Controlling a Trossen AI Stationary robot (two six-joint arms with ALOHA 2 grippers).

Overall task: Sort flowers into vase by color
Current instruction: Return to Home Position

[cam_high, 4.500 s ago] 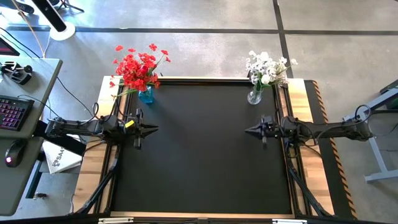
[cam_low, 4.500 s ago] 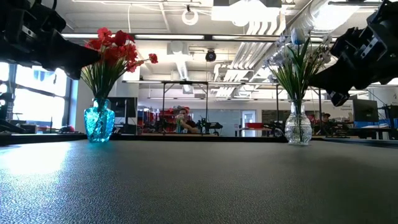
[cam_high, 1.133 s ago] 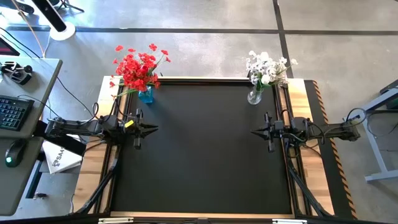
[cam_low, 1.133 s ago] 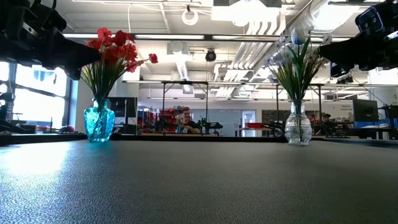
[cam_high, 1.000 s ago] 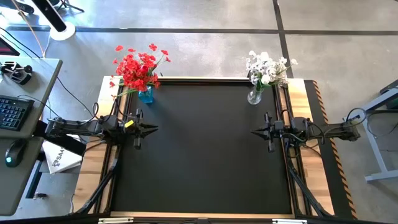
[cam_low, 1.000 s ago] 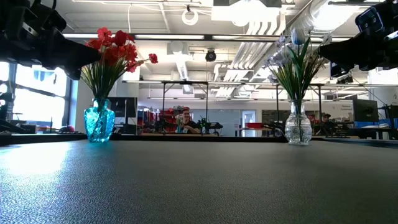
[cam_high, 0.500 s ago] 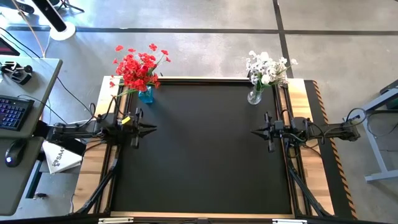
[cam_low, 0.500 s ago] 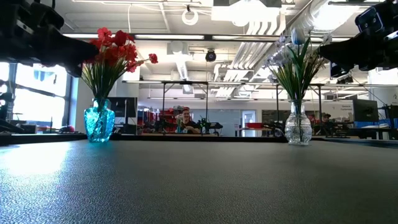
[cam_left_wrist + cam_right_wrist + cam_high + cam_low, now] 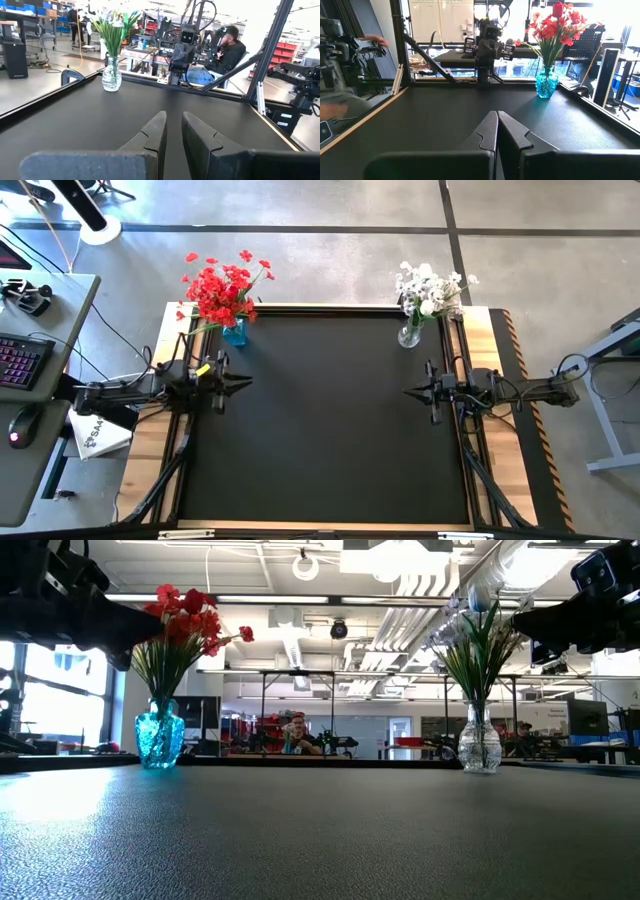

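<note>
**Both bunches in their vases, both arms held over the table's side edges**

At the far left, off the table, a keyboard (image 9: 20, 360) and a mouse (image 9: 20, 426) lie on a grey desk.

The left arm reaches in from the left side, level above the table (image 9: 330, 440). Its left hand (image 9: 244, 384) hangs over the left edge of the black mat and points toward the middle. In its own wrist view the two fingers (image 9: 157, 132) stand a narrow gap apart, with bare mat showing between them and nothing held.

Just beyond that hand, at the far left corner, the red flowers (image 9: 222, 288) stand upright in a blue vase (image 9: 234, 333), their stems fanning out above its neck. The middle of the mat carries nothing. In the low view a person (image 9: 294, 735) sits in the room behind the table, between the two vases.

At the far right corner the white flowers (image 9: 428, 288) stand in a clear vase (image 9: 409, 336), well apart from the red bunch.

The right arm comes in from the right side, and the right hand (image 9: 410, 392) points inward over the right edge of the mat, near the clear vase. Its fingers (image 9: 490, 132) are pressed together at the tips and hold nothing.
</note>
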